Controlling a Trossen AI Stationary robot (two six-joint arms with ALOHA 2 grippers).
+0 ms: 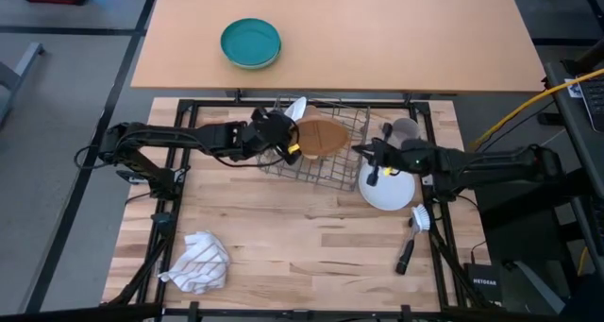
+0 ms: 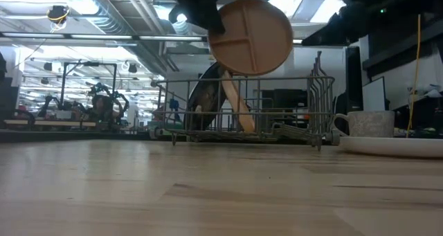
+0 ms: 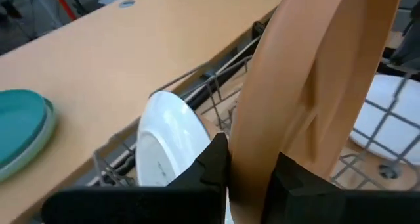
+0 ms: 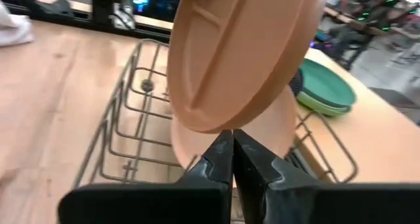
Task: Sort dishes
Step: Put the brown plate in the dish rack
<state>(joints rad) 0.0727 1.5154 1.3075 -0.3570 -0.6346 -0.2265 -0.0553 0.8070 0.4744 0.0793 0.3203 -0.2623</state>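
Note:
My left gripper (image 1: pixel 286 141) is shut on a peach-pink divided dish (image 1: pixel 321 138), held above the wire dish rack (image 1: pixel 344 166). The low view shows the dish (image 2: pixel 250 35) clear above the rack's wires. A second peach dish (image 2: pixel 235 101) and a white plate stand on edge in the rack, the plate (image 3: pixel 167 145) at its far left. My right gripper (image 1: pixel 366 154) is shut and empty at the rack's right side, pointing at the held dish (image 4: pixel 243 53). A grey mug (image 2: pixel 367 123) stands just beyond a white plate (image 1: pixel 387 192) right of the rack. My left gripper pinches the dish's rim (image 3: pixel 252 175) between its two fingers, one finger on each face. The fingers come from the table's left. The dish is lifted clear of the rack and stands tilted on its edge, its divided face turned toward the table's near side.
A teal-green bowl (image 1: pixel 250 43) sits on the far tan table. A white striped cloth (image 1: pixel 198 262) lies crumpled at the near left. A dish brush (image 1: pixel 415 229) lies near the right edge. Bare wood lies in the table's near middle.

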